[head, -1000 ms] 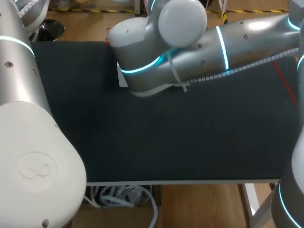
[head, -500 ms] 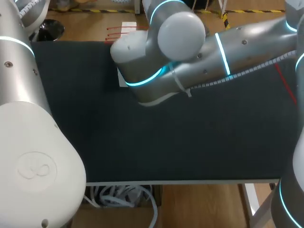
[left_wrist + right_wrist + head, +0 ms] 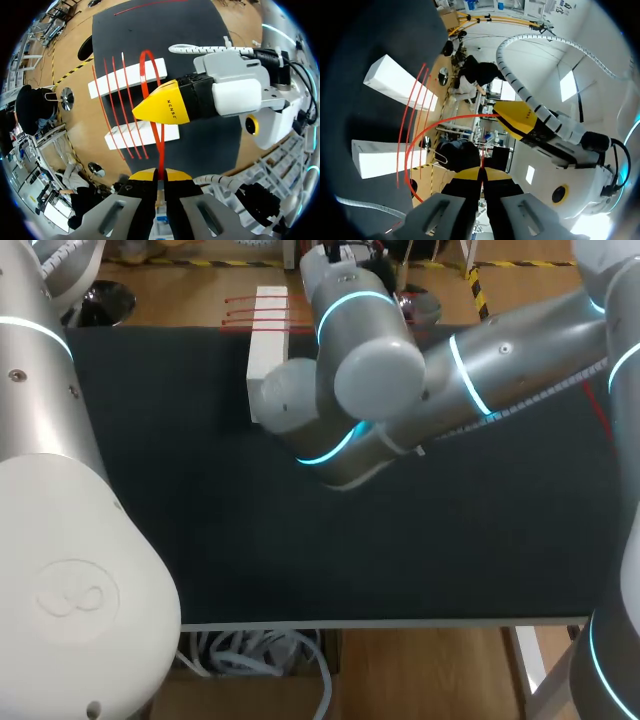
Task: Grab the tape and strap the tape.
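In the left wrist view my left gripper (image 3: 160,174) is shut on one end of a thin red tape (image 3: 161,145). The tape rises in a loop past the yellow fingertip (image 3: 165,105) of my right arm's gripper. In the right wrist view my right gripper (image 3: 481,174) is shut on the tape's other end, and the tape (image 3: 432,126) arcs away toward the left gripper's yellow fingertip (image 3: 517,117). Several more red strands (image 3: 120,107) lie across two white blocks (image 3: 127,77) (image 3: 142,135). From the head view both grippers are out of sight beyond the top edge.
The black mat (image 3: 200,500) covers the table. One white block (image 3: 268,350) stands at its far edge, with red strands (image 3: 255,310) crossing it. My right arm reaches across the back middle, and my left arm (image 3: 50,490) fills the left side.
My right arm has swung toward the near edge and turned, uncovering the white block and the red strands. Both grippers stay shut.
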Robot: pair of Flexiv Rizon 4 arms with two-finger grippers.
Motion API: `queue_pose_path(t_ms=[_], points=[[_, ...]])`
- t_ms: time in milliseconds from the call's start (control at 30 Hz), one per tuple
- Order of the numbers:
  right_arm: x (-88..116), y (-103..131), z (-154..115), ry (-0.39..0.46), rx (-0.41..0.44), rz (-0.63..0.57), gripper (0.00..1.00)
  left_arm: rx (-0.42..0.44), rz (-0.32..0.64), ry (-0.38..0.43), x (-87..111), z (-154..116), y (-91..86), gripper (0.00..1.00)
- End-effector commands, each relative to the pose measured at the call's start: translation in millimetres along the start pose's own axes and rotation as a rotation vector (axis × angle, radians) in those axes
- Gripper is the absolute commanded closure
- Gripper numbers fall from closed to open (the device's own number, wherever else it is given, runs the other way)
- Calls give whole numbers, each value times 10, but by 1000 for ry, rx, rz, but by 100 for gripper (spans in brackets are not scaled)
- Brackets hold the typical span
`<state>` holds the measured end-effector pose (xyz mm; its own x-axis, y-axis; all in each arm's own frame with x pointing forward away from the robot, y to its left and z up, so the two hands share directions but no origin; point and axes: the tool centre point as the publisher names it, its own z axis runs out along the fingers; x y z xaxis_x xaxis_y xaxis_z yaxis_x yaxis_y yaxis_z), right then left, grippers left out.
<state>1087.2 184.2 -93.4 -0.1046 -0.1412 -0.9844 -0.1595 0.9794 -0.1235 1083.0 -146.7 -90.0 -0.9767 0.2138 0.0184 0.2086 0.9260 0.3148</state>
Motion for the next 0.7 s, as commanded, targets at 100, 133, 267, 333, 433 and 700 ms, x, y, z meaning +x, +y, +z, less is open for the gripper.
queue_pose_path(t_ms=[100,133,267,333,433,700], points=[[31,53,26,-59,18,43,100,-3,2,2,-1,-11,4,100],[26,65,24,-67,17,59,100,-3,2,2,-1,-11,4,100],[-14,108,-6,-94,16,92,100,-3,2,2,-1,-11,4,100],[-26,116,-18,-107,28,96,100,-3,2,2,-1,-11,4,100],[-20,115,-25,-109,37,98,100,-3,2,2,-1,-11,4,100],[-27,57,-55,-121,63,118,100,-3,2,2,-1,-11,4,100]])
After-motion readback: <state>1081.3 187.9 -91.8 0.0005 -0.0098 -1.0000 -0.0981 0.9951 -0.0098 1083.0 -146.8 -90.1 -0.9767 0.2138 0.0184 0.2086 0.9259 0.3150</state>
